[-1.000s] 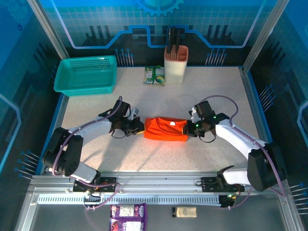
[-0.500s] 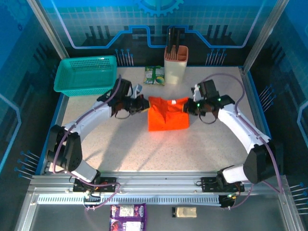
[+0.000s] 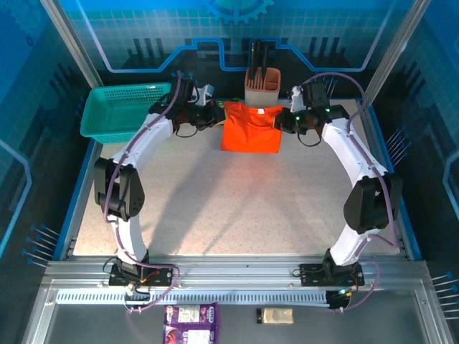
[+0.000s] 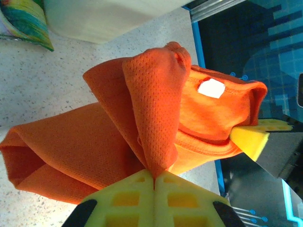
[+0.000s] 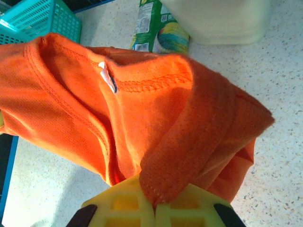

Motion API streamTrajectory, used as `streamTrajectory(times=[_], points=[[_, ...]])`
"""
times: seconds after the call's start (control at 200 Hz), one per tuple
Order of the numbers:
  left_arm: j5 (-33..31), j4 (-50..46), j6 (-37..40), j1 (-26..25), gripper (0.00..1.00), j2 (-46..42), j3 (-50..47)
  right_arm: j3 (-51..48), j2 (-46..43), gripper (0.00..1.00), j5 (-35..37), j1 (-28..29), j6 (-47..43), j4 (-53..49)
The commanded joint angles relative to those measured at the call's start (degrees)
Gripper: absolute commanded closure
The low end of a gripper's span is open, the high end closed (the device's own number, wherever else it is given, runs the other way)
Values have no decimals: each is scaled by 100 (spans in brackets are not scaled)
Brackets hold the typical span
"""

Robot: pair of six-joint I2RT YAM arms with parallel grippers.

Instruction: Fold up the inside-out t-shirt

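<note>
**Inside-out t-shirt held up by both shoulders, far centre of the table**

Top external view. The inside-out t-shirt (image 3: 251, 129) hangs in the upper middle of the frame, spread between the left gripper (image 3: 217, 119) and the right gripper (image 3: 280, 122). Each arm reaches far out over the table (image 3: 251, 208). Both sets of fingers are pinched tight on cloth at the shirt's upper corners. The likely reason is that holding it at two corners lets the body drop into a flat panel, ready to lay down for a fold. The shirt reads as a roughly square, bright orange sheet. I cannot tell whether the lower hem touches the table. A teal mesh basket (image 3: 128, 111) sits at upper left, and a pale container (image 3: 262, 84) stands just behind the shirt.

Left wrist view. At the bottom centre, the yellow fingertips meet with a ridge of fabric clamped between them. The cloth is a fine, soft, limp mesh knit that falls in deep folds. A white tag (image 4: 211, 88) shows inside the collar at upper right, which is consistent with the shirt being inside out. A colourful packet (image 4: 23, 19) lies at upper left.

Right wrist view. The fingers are closed on a bunched fold at bottom centre. The stitched collar seam curves across the upper middle, with the tag beside it. The speckled table top shows at right.
</note>
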Motion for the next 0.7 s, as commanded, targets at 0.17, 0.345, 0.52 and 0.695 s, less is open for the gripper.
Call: streamTrajectory(times=[0.17,0.345,0.52,0.695], points=[[619,1248,-326,-36,100,-986,-3010,-2686,-981,100,-494,149,144,557],[594,1929,-662,-228,100,-1589,-4390,-3717,-1520,100,-344,422,462,775],[431,1991,-697,-297,100,-1588,-4706,-3831,-1457,100,-44,457,477,693],[366,1969,-618,-325,100,-1337,-4498,-3474,-1262,100,281,447,320,460]])
